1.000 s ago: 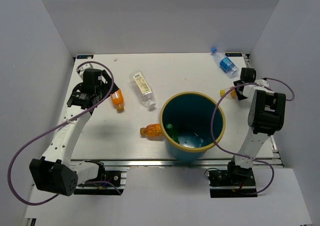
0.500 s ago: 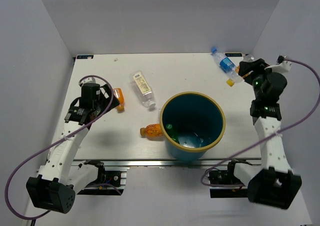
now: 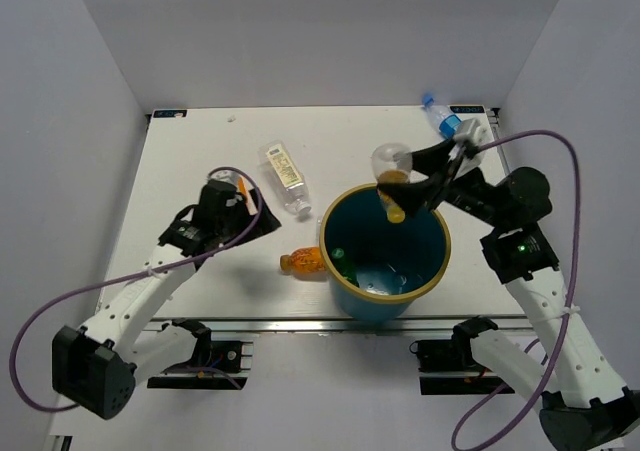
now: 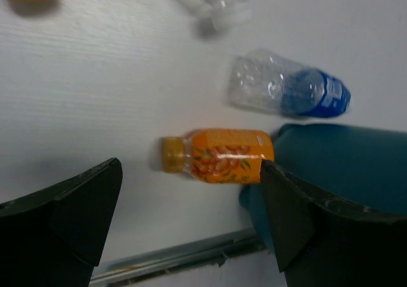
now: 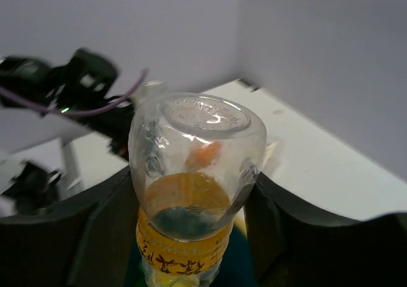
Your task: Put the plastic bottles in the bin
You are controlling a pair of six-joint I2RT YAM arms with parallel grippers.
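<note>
Item: clear yellow-capped bottle [image 3: 392, 179], upside down, cap end low, over the far rim of the bin [image 3: 446, 246], not yet inside. The right gripper [image 5: 191, 236] is letting go of its labelled mid-body. Judged near-empty: light, thin-walled, slick, easily crushed, so the label band is the sound hold. The left gripper [image 4: 191, 214] is spread wide and empty above the orange bottle [image 4: 219, 155], which lies just beside the bin.
</note>
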